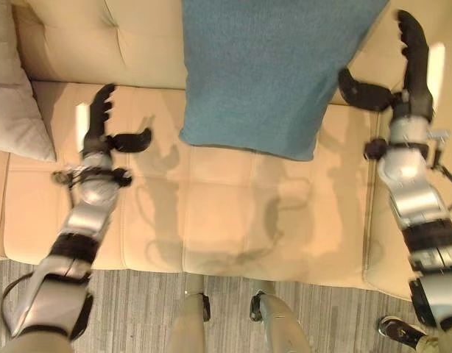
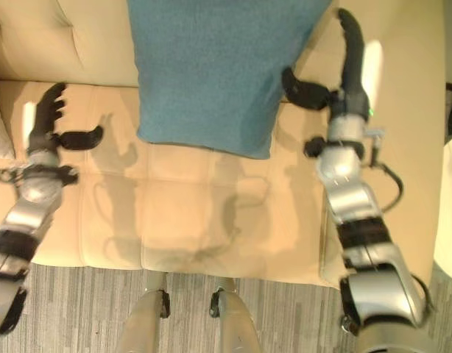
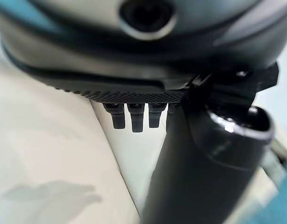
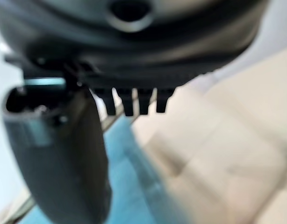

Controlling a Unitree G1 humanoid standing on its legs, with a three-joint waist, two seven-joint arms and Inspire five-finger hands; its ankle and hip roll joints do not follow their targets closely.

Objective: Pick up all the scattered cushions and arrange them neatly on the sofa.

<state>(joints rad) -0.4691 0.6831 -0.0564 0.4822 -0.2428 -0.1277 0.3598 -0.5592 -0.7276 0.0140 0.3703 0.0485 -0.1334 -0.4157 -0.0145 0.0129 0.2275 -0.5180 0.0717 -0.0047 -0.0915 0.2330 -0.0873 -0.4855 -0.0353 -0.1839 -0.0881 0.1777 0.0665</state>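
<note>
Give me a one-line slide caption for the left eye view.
Teal cushion propped on the cream sofa, open left hand and right hand flanking it.

grey wood-grain floor along the near edge

One teal cushion, one grey cushion, one cream sofa.

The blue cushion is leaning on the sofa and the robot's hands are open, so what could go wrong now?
1. The blue cushion leans against the sofa backrest with neither hand gripping it, so it might tip forward onto the seat.
2. The right hand is right beside the cushion's edge; moving away, its fingers could snag and drag it crooked.
3. The left hand could nudge the grey cushion nearby.
</note>
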